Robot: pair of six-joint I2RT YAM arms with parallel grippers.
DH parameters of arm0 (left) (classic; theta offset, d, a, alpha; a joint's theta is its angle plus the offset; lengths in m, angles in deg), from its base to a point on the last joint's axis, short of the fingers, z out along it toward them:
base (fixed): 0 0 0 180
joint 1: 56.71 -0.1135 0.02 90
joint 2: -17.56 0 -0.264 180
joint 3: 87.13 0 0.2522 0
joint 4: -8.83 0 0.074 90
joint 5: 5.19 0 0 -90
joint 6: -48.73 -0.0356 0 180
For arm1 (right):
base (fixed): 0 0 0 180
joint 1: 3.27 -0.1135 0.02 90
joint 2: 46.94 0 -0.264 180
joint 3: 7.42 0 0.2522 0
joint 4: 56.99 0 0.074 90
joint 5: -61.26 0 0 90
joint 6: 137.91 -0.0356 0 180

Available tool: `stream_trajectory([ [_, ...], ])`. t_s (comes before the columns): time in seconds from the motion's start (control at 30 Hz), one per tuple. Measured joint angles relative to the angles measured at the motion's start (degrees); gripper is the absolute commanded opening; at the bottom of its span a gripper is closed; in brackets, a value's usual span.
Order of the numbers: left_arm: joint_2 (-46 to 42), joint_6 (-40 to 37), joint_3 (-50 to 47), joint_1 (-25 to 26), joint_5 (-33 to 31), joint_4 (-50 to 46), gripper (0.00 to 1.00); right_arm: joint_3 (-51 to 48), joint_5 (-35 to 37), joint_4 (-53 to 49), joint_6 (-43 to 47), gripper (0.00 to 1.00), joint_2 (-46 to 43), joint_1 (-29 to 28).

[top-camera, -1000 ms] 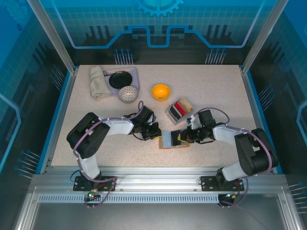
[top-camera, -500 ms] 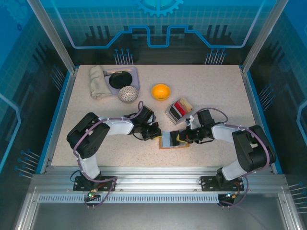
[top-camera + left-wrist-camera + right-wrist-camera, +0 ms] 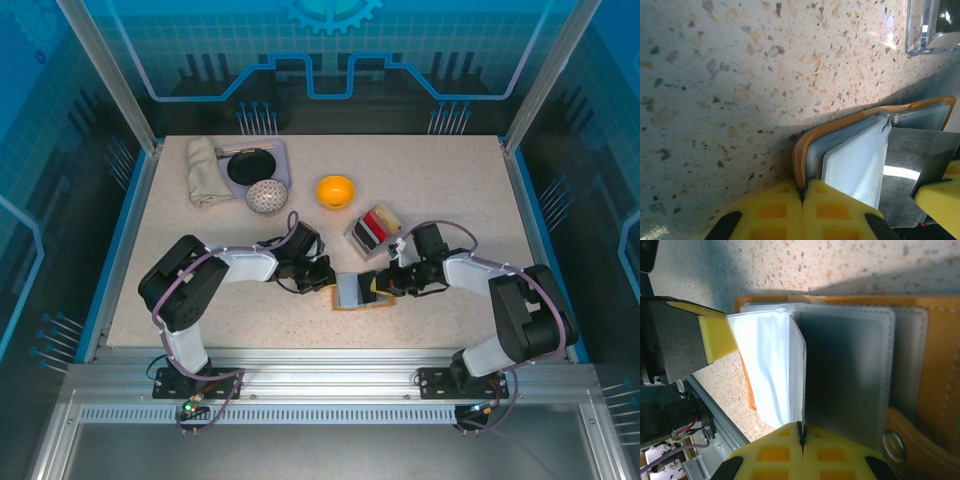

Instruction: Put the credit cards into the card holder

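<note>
Speckled tabletop [image 3: 450,180]: left tool [image 3: 801,192] pinching card holder [image 3: 799,150] edge; right tool [image 3: 801,435] pinching its inner leaf [image 3: 775,360].

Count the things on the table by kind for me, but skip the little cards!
Card holder: 1
Orange bowl: 1
Speckled round thing: 1
Cloth: 1
Black dish: 1
Pale square tray: 1
Slotted card tray: 1
Utensil: 1
Total: 8
</note>
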Motion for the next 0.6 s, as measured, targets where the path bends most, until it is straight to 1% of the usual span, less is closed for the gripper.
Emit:
stream_trajectory([
  [0.23,0.0,0.0,0.0,0.0,0.0,0.2,0.0,-0.2,-0.7,-1.0,1.9,0.0,0.0,0.7],
  [0.6,0.0,0.0,0.0,0.0,0.4,0.2,0.0,0.5,-5.2,0.8,2.7,0.02,4.3,0.2],
])
